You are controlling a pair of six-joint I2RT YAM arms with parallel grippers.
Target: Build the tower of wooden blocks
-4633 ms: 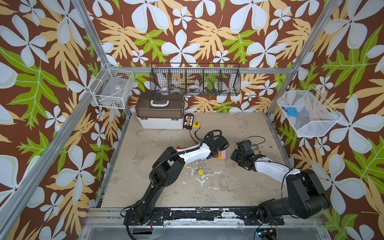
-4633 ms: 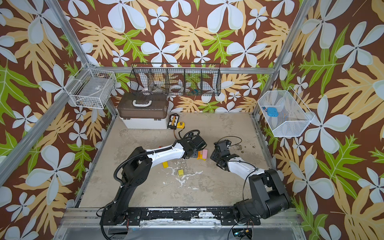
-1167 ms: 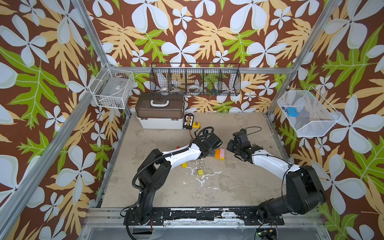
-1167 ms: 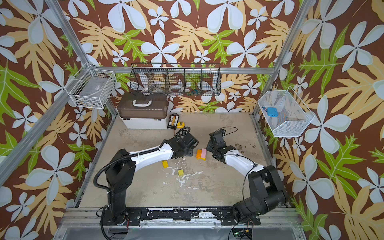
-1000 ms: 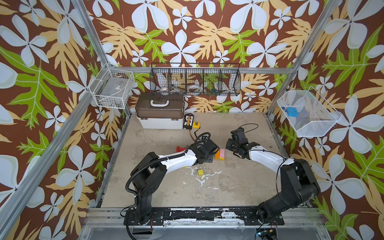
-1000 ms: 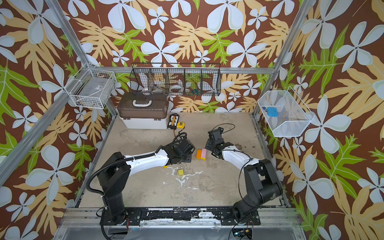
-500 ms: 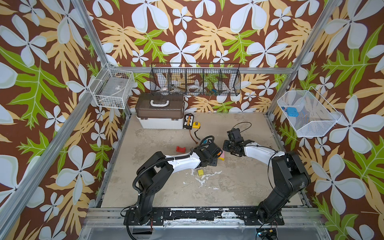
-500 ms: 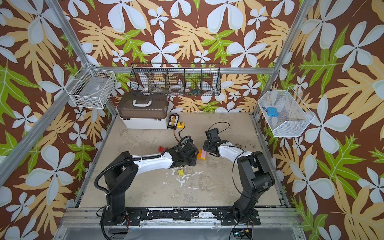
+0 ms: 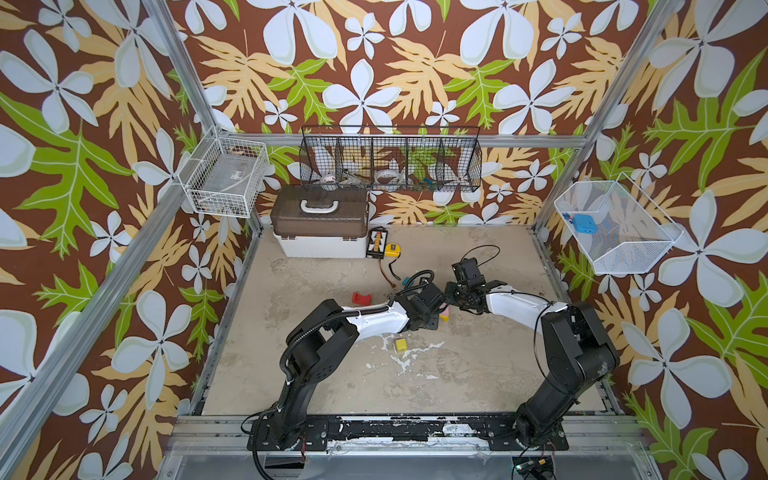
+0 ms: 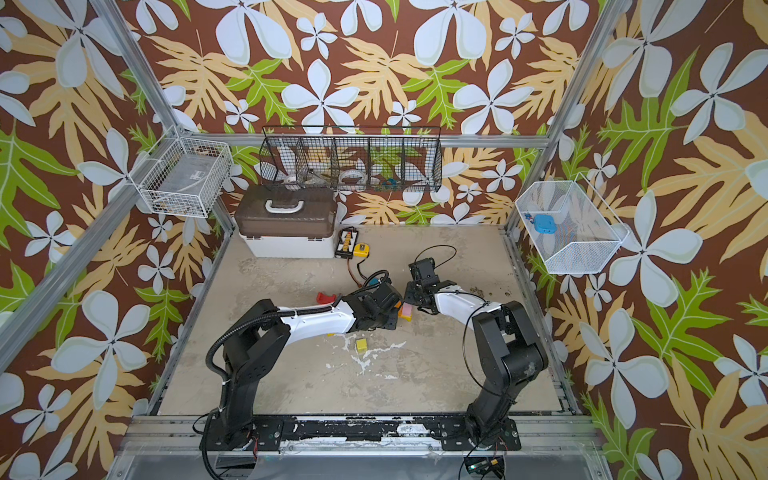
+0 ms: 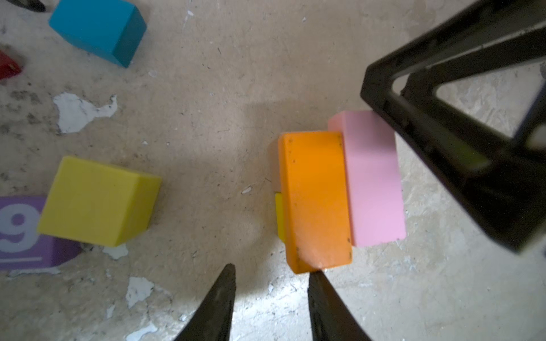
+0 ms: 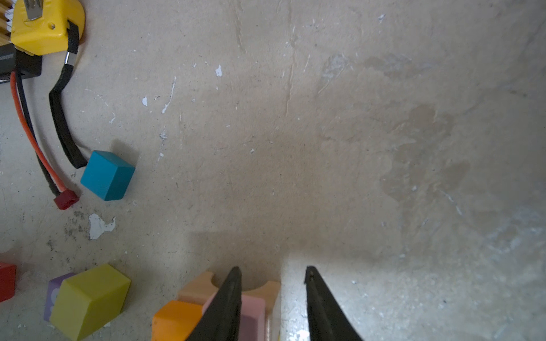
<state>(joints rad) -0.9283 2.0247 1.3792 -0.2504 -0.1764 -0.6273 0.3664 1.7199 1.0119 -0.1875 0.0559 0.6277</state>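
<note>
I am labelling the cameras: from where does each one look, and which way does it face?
Top views: high at the front, looking down on the table; left arm and right arm show whole.
Left wrist: on the left arm, facing down past the left claw at the orange block and pink block.
Right wrist: on the right arm, facing down past the right claw at the table.
Both wrist views share the teal cube.

A brown-lidded white toolbox [image 9: 320, 226] stood at the back of the worn desk [image 9: 457, 374], a yellow tape measure [image 9: 392, 249] near it. On the walls hung a black wire rack [image 9: 390, 166], a white wire basket [image 9: 220, 199], and a mesh basket [image 9: 623, 253] holding a blue object [image 9: 584, 223].
</note>
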